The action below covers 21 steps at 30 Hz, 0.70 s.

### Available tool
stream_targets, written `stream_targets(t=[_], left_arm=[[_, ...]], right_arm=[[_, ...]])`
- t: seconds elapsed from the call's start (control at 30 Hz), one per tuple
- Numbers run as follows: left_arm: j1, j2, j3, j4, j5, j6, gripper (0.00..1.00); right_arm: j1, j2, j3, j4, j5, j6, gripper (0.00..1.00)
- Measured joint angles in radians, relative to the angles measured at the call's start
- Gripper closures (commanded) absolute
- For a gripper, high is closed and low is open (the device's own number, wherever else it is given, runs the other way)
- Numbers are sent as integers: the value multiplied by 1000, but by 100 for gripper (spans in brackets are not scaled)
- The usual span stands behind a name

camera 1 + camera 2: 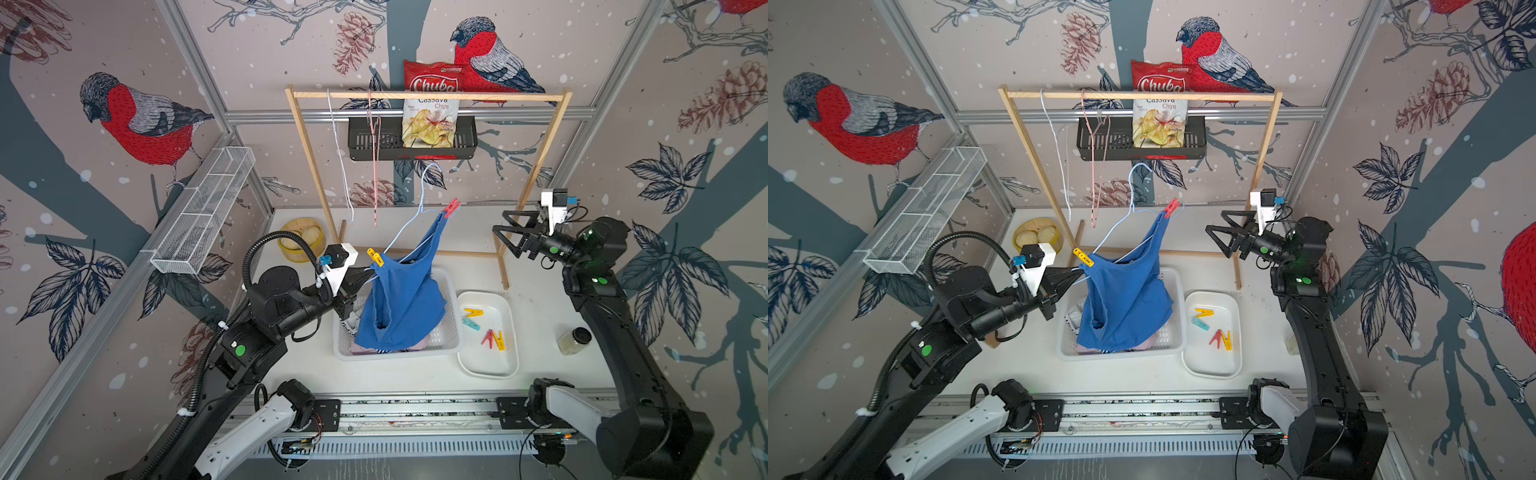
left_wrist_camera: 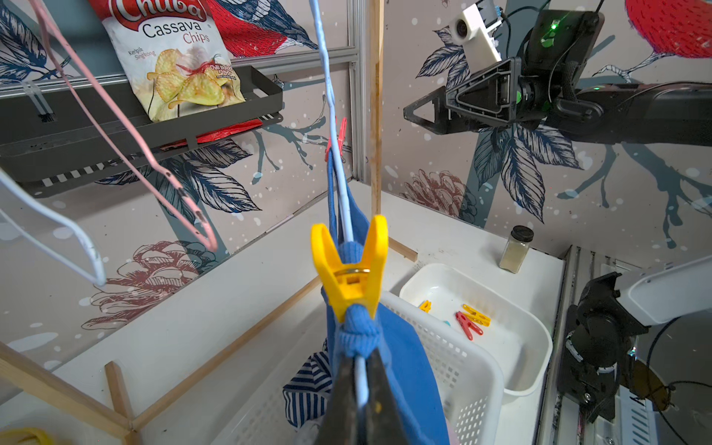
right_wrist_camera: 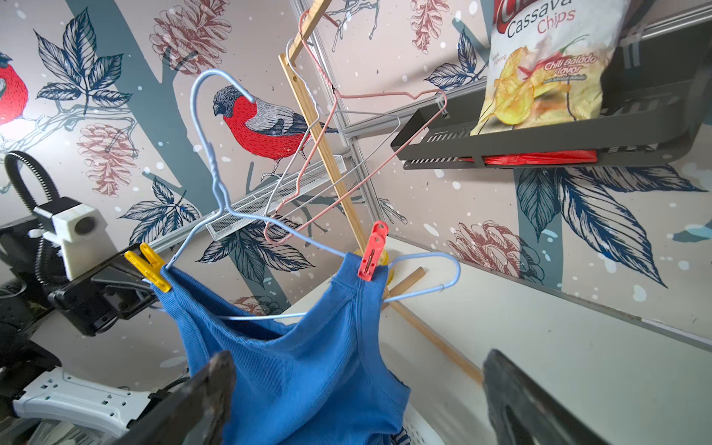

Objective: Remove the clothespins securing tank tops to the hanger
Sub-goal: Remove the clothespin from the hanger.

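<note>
1. Clothespins: six counted. Two are clipped on: the yellow pin (image 1: 375, 257) on the strap at the left gripper's end, and the red pin (image 1: 451, 207) on the other strap.
2. The other four lie loose in the white tray (image 1: 513, 316): first loose yellow pin (image 1: 473, 312), teal pin (image 1: 471, 323), loose red pin (image 1: 488, 338), second loose yellow pin (image 1: 499, 340).
3. Tank tops: three counted. The blue top (image 1: 405, 303) hangs from the pale blue hanger (image 1: 423, 187) over the white basket (image 1: 455, 299). The striped top (image 2: 308, 387) lies in the basket. The pink top (image 1: 420, 342) shows only as an edge under the blue cloth, so that identification is probable, not certain.
4. Hangers: three counted. The pink hanger (image 1: 376, 166) and white hanger (image 1: 340, 166) hang bare on the wooden rack (image 1: 428, 95).
5. Left gripper (image 2: 360, 370): jaws closed on the pale blue hanger's wire, just beside the yellow pin.
6. Right gripper (image 1: 499, 221): fingers spread wide, holding nothing, in the air apart from the red pin.
</note>
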Motion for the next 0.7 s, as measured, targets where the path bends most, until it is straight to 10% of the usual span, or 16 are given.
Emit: stream_targets(t=[0.27,0.7], left_arm=[[246,11,-123,172,388,-67,100],[396,204,11,151,716,62,100]], right_arm=[[0,63,86,-77,-68,-80,0],[28,190,266,-185,-154,-184,0]])
